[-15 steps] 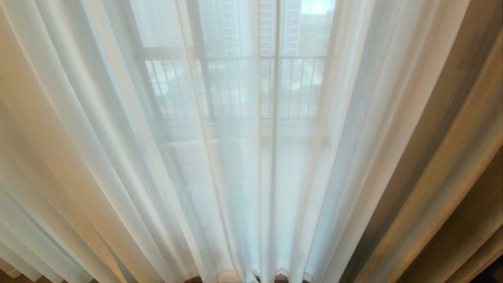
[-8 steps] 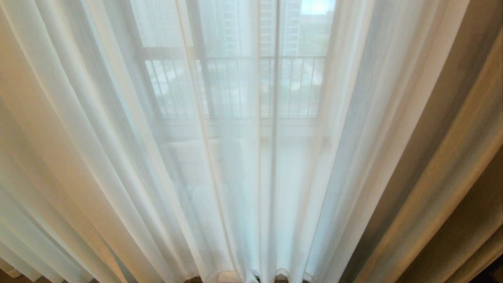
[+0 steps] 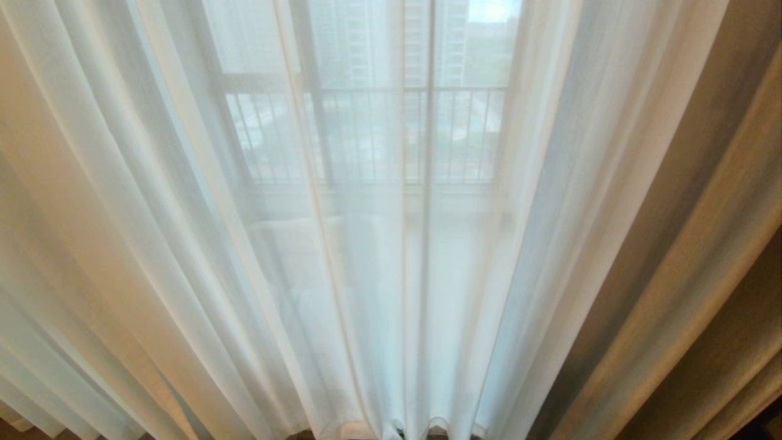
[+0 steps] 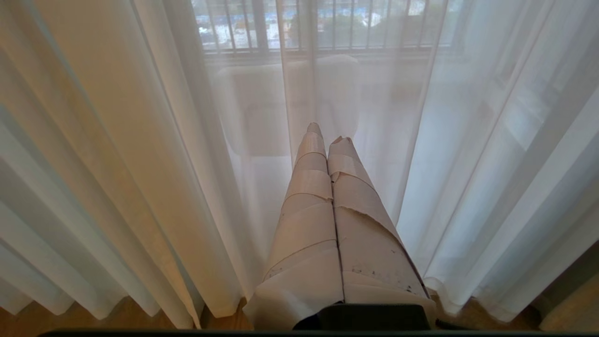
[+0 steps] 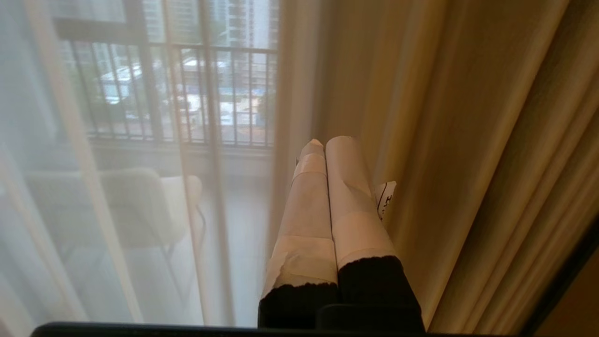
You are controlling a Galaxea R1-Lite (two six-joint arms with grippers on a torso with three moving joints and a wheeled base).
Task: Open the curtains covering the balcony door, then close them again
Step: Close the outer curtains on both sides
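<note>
A: Where are the curtains hanging now?

B: The sheers (image 3: 342, 244) are covering the whole middle of the head view, falling down to the floor (image 4: 117, 318); the heavy drapes (image 3: 690, 275) are hanging at the robot's right side, just beside the sheers; behind the thin cloth the balcony door (image 3: 431, 122) is showing as a dim upright frame, with railing bars (image 3: 366, 134) further out.

A: And the claws?

B: The left claw (image 4: 327, 133) is pointing at the sheers at chair-back height, well above the hem; its two taped fingers are pressing together and are gripping nothing. The right claw (image 5: 327, 140) is pointing at the place where sheer and heavy drape are meeting; it is also closed and empty; I cannot tell if it is touching the cloth.

A: How is the fabric going to handle?

B: I am judging the sheers as very light, soft and slippery, so they are likely slipping out of a small pinch; the drape is looking thicker and heavier, so it is probably pulling back more. I am thinking the best hold is on a gathered vertical fold at the leading edge, not on flat cloth.

A: How many of each?

B: I am counting two claws and one chair (image 5: 135, 206) behind the sheer; the sheers seem to be meeting in the middle as two panels, but I cannot tell for sure; one heavy drape is showing.
</note>
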